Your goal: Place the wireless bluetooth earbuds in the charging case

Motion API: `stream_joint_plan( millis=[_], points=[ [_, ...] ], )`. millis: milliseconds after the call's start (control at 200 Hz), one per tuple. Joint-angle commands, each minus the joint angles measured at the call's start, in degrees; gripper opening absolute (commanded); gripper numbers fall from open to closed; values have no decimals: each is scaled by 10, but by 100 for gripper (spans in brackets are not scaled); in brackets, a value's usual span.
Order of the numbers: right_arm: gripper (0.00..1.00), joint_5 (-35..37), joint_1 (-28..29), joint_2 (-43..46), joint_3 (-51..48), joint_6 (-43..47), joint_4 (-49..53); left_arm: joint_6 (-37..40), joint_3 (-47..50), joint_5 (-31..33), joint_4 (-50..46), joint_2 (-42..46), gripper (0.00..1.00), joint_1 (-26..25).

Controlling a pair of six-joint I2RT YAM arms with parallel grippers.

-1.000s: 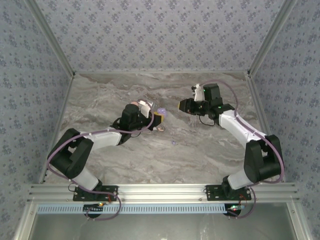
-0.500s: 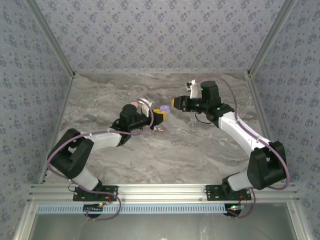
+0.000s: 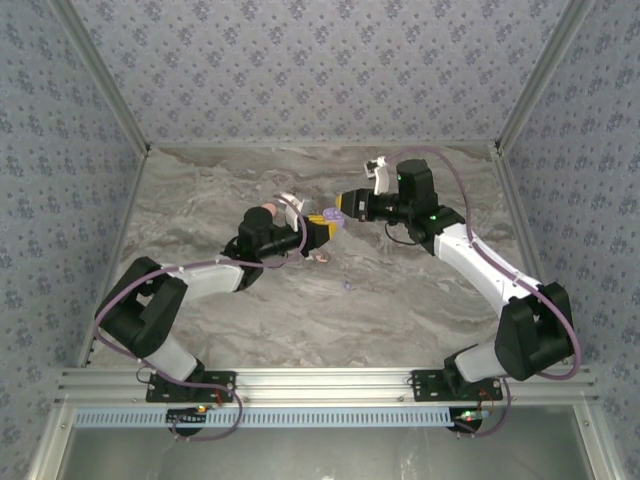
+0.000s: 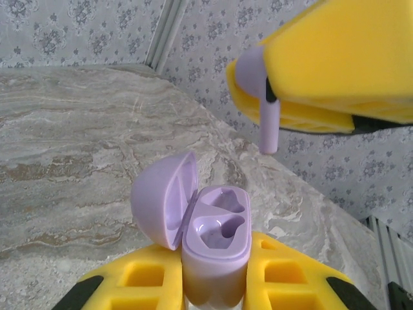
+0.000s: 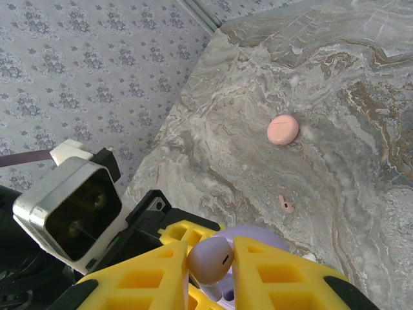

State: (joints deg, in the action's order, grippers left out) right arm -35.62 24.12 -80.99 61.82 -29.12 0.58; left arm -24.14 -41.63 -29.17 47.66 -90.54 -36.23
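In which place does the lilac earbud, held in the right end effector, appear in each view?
Top external: centre, at the right end effector tip, too small to make out.
Left wrist: upper right, earbud between yellow fingers, stem down.
Right wrist: bottom centre, between the fingers.
Shared landmark: the open lilac case close by.

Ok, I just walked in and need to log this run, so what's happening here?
Two arms are working together over the marble table. The left pincer holds a lilac charging case upright, lid flipped open, both wells empty. The right pincer grips a lilac earbud, stem down, close to the case but not yet touching it. A pink round case and a small pink earbud lie on the table further off.
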Motion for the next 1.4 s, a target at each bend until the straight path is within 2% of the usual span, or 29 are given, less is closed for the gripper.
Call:
stream_joint_plan(
  millis=[0,1394],
  points=[
    [25,2,7,12,22,9,-6,-20,-25,-11,25,8,12,-5],
    [25,27,15,6,23,37,26,-64,-45,-2,9,26,12,-10]
  ],
)
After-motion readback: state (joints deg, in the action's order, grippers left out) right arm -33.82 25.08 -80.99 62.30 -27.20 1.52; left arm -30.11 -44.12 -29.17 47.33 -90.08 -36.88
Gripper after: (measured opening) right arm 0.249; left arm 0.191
